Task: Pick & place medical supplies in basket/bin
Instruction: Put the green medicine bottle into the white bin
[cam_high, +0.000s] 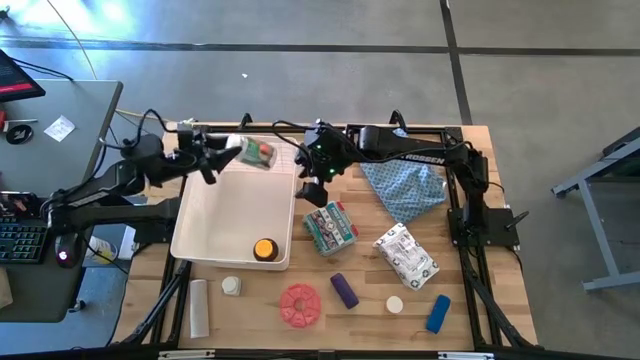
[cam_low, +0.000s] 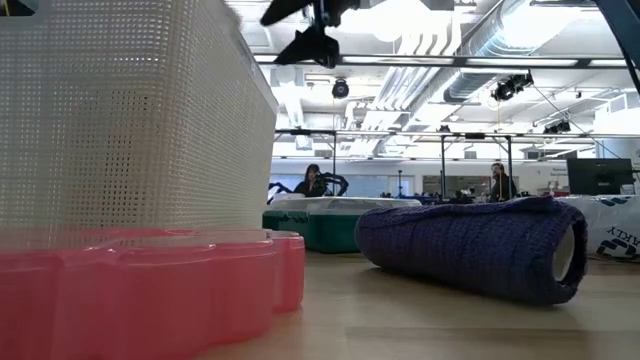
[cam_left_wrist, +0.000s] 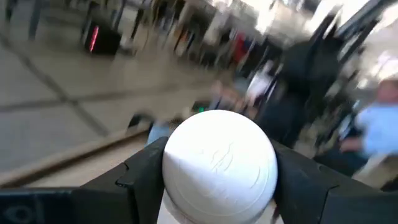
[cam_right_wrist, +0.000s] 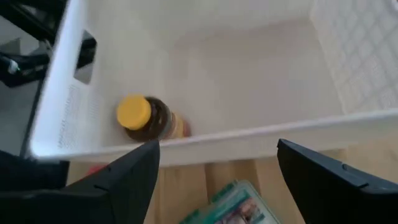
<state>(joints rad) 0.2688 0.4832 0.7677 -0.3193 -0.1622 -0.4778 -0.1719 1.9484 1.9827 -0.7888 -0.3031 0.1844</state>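
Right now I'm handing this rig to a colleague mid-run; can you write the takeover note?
Left gripper: shut on a white-capped jar, held over the far end of the white bin.
Right gripper: open, empty, at the bin's right rim.
Done: amber yellow-capped bottle lies in the bin.
Left on the table: green-white packet, white packet, purple cylinder, blue cylinder, red disc, two small white-capped jars, a white tube.

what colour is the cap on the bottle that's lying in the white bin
Yellow. The amber bottle lies inside the white bin; its cap shows best in the right wrist view.
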